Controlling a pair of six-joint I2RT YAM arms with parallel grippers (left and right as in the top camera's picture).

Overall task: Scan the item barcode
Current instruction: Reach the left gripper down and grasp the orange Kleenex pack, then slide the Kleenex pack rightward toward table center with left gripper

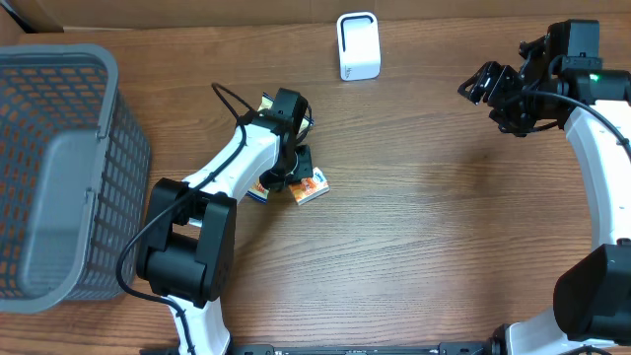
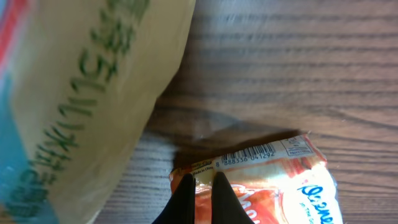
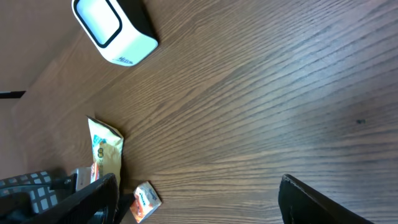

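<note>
Our left hand (image 2: 203, 198) is pinched shut on the crimped edge of the orange sachet (image 2: 273, 186), beside its barcode (image 2: 245, 158), left of the table (image 1: 424, 227) middle. We judge it light, floppy and slick, so grip the seam. Our right hand (image 1: 483, 97) hangs wide and empty.

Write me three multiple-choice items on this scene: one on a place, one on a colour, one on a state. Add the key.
1. Where is the grey plastic mesh basket?
A. far side, centre
B. the robot's right
C. the robot's left

2. What colour is the small rounded box-shaped scanner?
A. white
B. black
C. red

3. How is the left gripper?
A. open and empty
B. shut on the orange-and-white packet
C. shut on the basket

Key: 1 C, it sits at the overhead view's left edge. 2 A, its shell shows white. 3 B, it pinches the packet's edge beside the barcode.
</note>
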